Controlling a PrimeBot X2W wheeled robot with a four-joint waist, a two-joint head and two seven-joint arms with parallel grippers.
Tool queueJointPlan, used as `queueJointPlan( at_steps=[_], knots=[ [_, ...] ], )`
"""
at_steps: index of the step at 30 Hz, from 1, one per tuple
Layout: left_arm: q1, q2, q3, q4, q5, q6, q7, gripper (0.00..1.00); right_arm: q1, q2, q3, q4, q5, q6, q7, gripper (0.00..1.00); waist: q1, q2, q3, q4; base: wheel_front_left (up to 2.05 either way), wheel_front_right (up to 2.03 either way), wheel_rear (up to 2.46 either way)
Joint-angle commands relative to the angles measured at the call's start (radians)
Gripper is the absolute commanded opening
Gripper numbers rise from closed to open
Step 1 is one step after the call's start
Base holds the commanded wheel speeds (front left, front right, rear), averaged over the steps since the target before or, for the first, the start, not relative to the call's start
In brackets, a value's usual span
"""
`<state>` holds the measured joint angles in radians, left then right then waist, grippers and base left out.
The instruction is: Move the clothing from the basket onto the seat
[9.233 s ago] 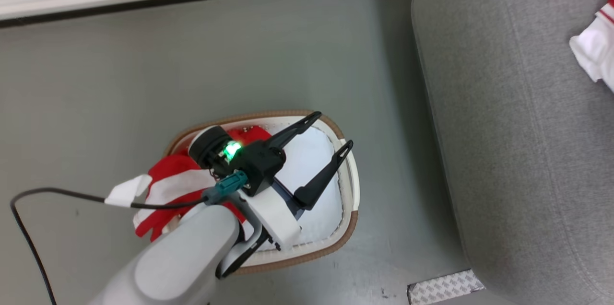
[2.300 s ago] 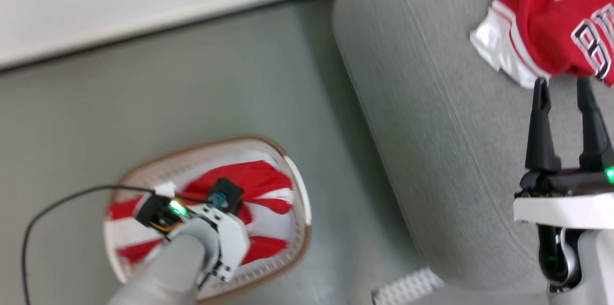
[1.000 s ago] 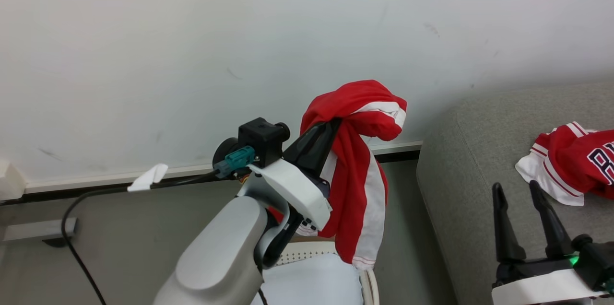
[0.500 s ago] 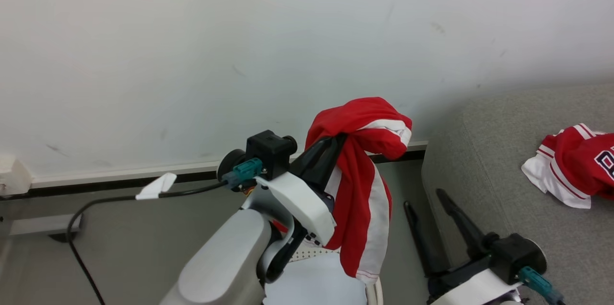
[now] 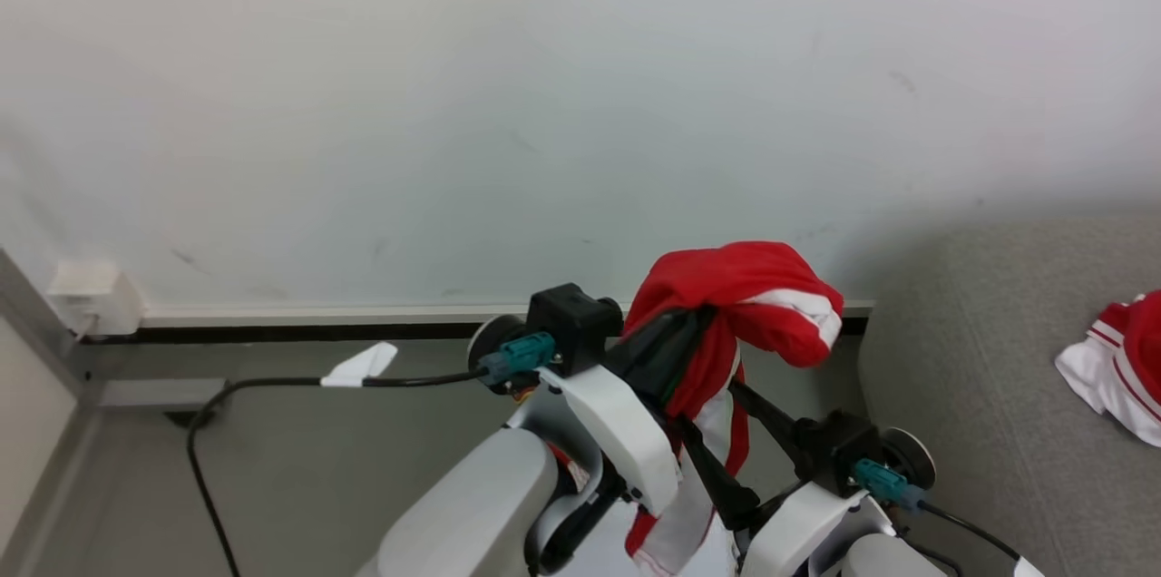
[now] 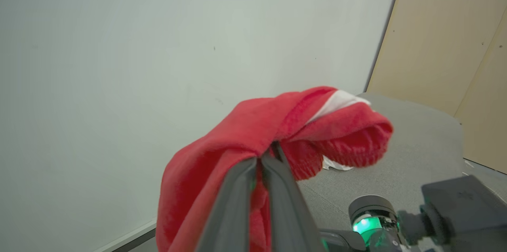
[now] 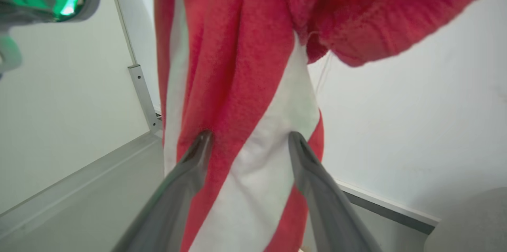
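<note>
At 6 o'clock in the head view, nearest the camera, 2 pale grey forearms rise into the picture. The left gripper (image 5: 682, 332), with 2 long dark fingers, points toward 1 o'clock. In the left wrist view the left gripper (image 6: 264, 159) has its fingers pressed together, pinching a fold of a red-and-white sports garment (image 6: 253, 125).

In the head view the red-and-white sports garment (image 5: 753, 287) bunches over the fingertips as a red hood with 1 white stripe. The rest hangs straight down past the bottom edge.

Just beside it, at 5 o'clock, the right gripper (image 5: 709, 406) points toward 11 o'clock at the hanging cloth. In the right wrist view the right gripper (image 7: 250, 138) is spread, with 1 fingertip on each side of a white panel of the garment (image 7: 237, 65), not closed on it.

A black cable (image 5: 272, 382) with a white tape tag runs from a teal connector (image 5: 517, 353) on the left wrist toward 9 o'clock, above the grey floor (image 5: 317, 468).

Farther off, at 3 to 4 o'clock, stands the large light grey fabric-upholstered seat (image 5: 980, 359) with a rounded corner. A second red-and-white garment (image 5: 1111, 368) lies on it at the 3 o'clock edge, cut by the frame and well apart from both grippers.

Farthest is a white wall (image 5: 453, 105) with a pale baseboard, and a small white box (image 5: 91, 296) at 9 o'clock.
</note>
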<state>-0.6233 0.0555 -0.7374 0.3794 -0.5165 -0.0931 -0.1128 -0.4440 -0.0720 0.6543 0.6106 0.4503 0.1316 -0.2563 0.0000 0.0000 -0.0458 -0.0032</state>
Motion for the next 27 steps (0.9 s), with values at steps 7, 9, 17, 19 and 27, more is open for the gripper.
queueJointPlan(
  at_steps=[7, 9, 17, 19, 27],
  knots=[
    [0.013, -0.003, -0.069, -0.017, -0.046, -0.010, 0.020, 0.00, -0.082, 0.005, 0.045, 0.120, 0.032, -0.002, -0.009, 1.00, 0.0000, 0.0000, -0.009, 0.072, 0.00, 0.00, 0.00],
    [0.009, -0.003, -0.082, -0.020, -0.062, -0.011, 0.024, 0.00, -0.098, 0.006, 0.046, 0.148, 0.041, -0.002, -0.008, 1.00, 0.0000, 0.0000, -0.010, 0.085, 0.00, 0.00, 0.00],
    [-0.003, -0.004, -0.122, -0.029, -0.113, -0.006, 0.046, 0.00, -0.161, 0.000, 0.105, 0.182, 0.067, -0.002, -0.009, 1.00, 0.0000, 0.0000, -0.010, 0.116, 0.00, 0.00, 0.00],
    [-0.005, -0.004, -0.126, -0.027, -0.122, -0.005, 0.047, 0.00, -0.171, -0.008, 0.115, 0.171, 0.074, -0.002, -0.009, 1.00, 0.0000, 0.0000, -0.009, 0.121, 0.00, 0.00, 0.00],
    [-0.016, -0.003, -0.123, -0.005, -0.138, 0.004, 0.036, 0.00, -0.162, -0.033, 0.172, 0.129, 0.116, -0.002, -0.009, 0.00, 0.0000, 0.0000, -0.004, 0.123, 0.00, 0.00, 0.00]
  ],
)
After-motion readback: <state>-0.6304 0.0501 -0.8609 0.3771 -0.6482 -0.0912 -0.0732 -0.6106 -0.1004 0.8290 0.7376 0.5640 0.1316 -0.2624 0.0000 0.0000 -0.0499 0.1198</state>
